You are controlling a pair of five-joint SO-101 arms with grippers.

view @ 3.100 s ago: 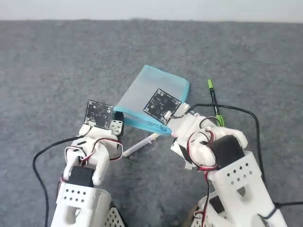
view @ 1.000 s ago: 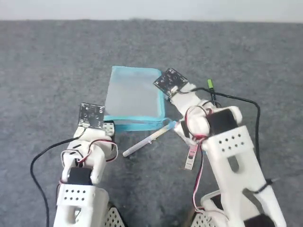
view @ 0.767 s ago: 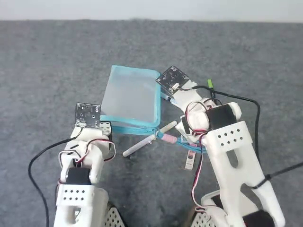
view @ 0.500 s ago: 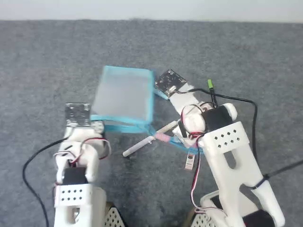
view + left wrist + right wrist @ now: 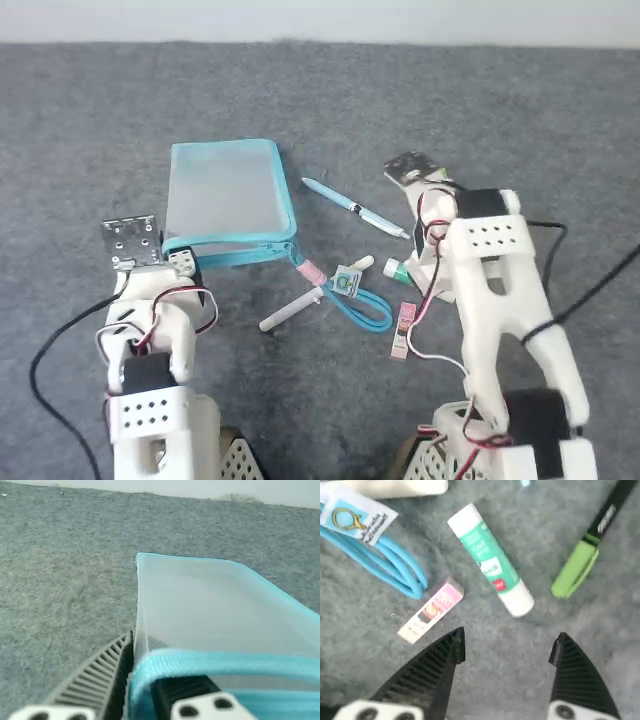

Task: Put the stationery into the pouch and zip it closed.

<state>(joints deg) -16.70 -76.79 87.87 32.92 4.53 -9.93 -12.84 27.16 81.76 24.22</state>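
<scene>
We see the left gripper (image 5: 143,676) pinching the pouch (image 5: 200,605) by its teal rim, looks like. The right gripper (image 5: 510,636) hangs wide open over the glue stick (image 5: 490,560), holding nothing.

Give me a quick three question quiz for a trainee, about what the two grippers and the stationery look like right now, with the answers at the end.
1. True or false: the right gripper is shut on the glue stick.
2. What does the left gripper hold? A: a ruler. B: the edge of the pouch. C: nothing.
3. Fill in the blank: the marker lying beside the glue stick has a ____ cap.

Key: 1 false, it is open above the carpet, with the glue stick lying loose ahead of it. 2 B. 3 green.
</scene>
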